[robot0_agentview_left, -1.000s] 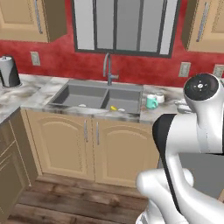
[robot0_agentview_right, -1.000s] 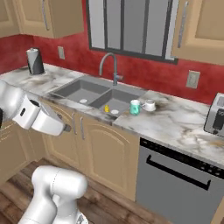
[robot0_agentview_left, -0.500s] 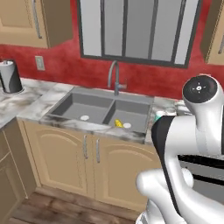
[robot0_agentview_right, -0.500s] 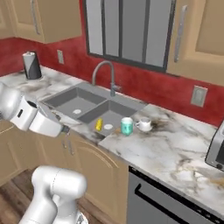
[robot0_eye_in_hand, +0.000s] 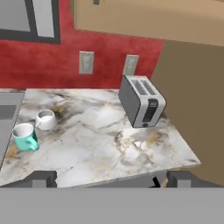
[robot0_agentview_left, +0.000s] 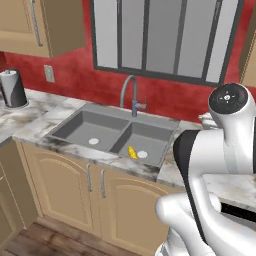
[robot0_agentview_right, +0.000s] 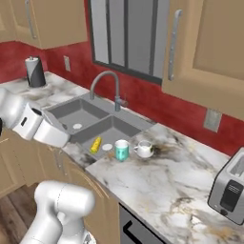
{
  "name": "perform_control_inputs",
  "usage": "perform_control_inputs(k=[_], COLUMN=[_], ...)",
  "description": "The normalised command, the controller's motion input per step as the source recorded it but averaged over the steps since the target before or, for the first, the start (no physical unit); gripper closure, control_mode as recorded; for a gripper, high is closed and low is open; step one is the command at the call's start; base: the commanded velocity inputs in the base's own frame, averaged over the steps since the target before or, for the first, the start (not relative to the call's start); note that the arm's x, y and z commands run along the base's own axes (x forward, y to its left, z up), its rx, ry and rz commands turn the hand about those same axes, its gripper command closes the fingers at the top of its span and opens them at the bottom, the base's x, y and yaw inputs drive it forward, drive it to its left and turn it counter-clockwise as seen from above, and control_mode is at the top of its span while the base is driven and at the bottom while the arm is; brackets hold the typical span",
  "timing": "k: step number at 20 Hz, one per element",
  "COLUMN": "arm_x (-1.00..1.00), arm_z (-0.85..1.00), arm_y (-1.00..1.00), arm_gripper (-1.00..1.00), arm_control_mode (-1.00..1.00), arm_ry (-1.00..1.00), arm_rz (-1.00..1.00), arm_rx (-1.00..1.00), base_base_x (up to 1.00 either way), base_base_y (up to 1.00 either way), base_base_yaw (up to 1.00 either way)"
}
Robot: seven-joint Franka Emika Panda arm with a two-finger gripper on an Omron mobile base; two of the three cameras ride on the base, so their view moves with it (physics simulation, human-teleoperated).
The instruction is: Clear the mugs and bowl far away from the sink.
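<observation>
Two mugs stand side by side on the marble counter [robot0_agentview_right: 157,176], just right of the sink [robot0_agentview_right: 90,121]. The teal-green mug [robot0_agentview_right: 122,150] [robot0_eye_in_hand: 25,136] is nearer the basin, and the squat white mug [robot0_agentview_right: 144,148] [robot0_eye_in_hand: 46,119] stands beside it. In the hand view my gripper [robot0_eye_in_hand: 111,178] is open with nothing between its fingertips [robot0_eye_in_hand: 43,176], well short of the mugs, which lie ahead at the left. The sink [robot0_agentview_left: 117,135] has two dark grey basins and a curved faucet [robot0_agentview_left: 131,95]. The bowl is out of view.
A silver toaster [robot0_eye_in_hand: 142,106] [robot0_agentview_right: 232,190] stands on the counter's right part near the wall. A yellow item [robot0_agentview_right: 96,144] [robot0_agentview_left: 132,152] lies in the right basin. A paper towel roll [robot0_agentview_left: 13,88] stands far left. Upper cabinets [robot0_agentview_right: 209,52] hang above.
The whole picture has shifted in both base views, so the base has driven closer and to the right. The mugs stay where they were on the counter. The gripper stays open.
</observation>
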Motion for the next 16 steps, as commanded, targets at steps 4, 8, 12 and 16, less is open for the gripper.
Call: perform_control_inputs(k=[4, 8, 12, 16], arm_x=[0.0, 0.0, 0.0, 0.0], arm_z=[0.0, 0.0, 0.0, 0.0], arm_y=[0.0, 0.0, 0.0, 0.0], arm_gripper=[-1.0, -1.0, -1.0, -1.0], arm_control_mode=[1.0, 1.0, 1.0, 1.0], arm_ry=[0.0, 0.0, 0.0, 0.0], arm_rz=[0.0, 0.0, 0.0, 0.0], arm_rx=[0.0, 0.0, 0.0, 0.0], base_base_x=[0.65, 0.72, 0.55, 0.48], base_base_y=[-0.51, -0.6, -0.53, -0.44], base_base_yaw=[0.26, 0.36, 0.31, 0.17])
